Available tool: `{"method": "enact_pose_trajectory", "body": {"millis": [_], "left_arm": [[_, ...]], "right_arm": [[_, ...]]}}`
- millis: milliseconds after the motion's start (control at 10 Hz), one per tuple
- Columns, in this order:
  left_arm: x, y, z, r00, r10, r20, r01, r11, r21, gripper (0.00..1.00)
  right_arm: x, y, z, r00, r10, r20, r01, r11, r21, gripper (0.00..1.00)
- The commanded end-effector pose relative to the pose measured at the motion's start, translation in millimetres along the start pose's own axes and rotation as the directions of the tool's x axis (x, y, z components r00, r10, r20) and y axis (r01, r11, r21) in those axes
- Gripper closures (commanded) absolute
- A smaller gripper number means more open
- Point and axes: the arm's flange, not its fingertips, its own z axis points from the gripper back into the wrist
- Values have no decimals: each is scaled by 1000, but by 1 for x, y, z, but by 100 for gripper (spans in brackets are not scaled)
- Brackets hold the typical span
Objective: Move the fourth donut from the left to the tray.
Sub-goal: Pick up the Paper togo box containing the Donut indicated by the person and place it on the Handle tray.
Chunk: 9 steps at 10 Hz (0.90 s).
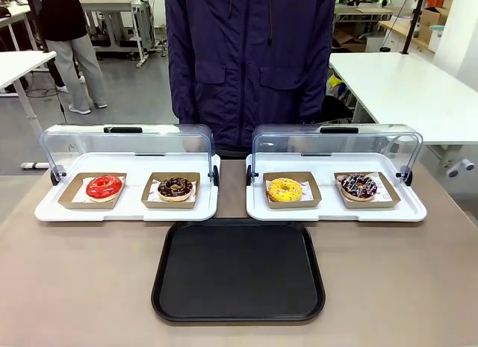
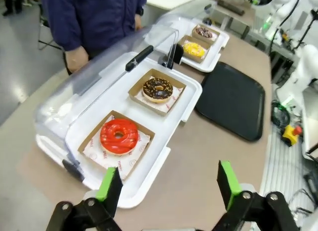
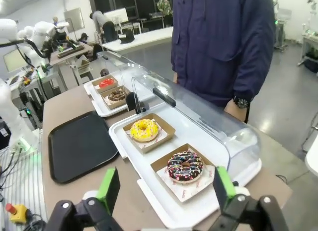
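Note:
The fourth donut (image 1: 359,186), dark chocolate with white and pink stripes and sprinkles, lies in its brown cardboard holder at the right end of the right white display tray. It shows close in the right wrist view (image 3: 185,166) and far off in the left wrist view (image 2: 203,32). The black tray (image 1: 238,270) lies empty at the table's front middle, also seen as the black tray (image 3: 79,144) and the black tray (image 2: 232,98). My left gripper (image 2: 169,185) is open above the table near the red donut. My right gripper (image 3: 166,189) is open high above the table, still away from the fourth donut.
A red donut (image 1: 104,186) and a crumb-topped chocolate donut (image 1: 175,187) lie in the left display tray (image 1: 127,209); a yellow donut (image 1: 284,189) shares the right display tray (image 1: 336,211). Both clear lids stand raised. A person in a dark jacket (image 1: 250,56) stands at the far side.

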Motion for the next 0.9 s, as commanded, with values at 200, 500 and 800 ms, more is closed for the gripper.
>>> {"method": "enact_pose_trajectory", "body": {"millis": [200, 500, 800], "left_arm": [[4, -1, 2, 1000, 12, -3, -12, 999, 29, 0], [1, 1, 3, 1000, 6, -7, -6, 1000, 22, 0], [1, 1, 3, 1000, 6, -7, -6, 1000, 22, 0]], "right_arm": [[8, -3, 2, 1000, 8, 10, -8, 1000, -27, 0], [5, -2, 2, 1000, 2, -10, -2, 1000, -20, 0], [5, -2, 2, 1000, 2, -10, -2, 1000, -20, 0]]}}
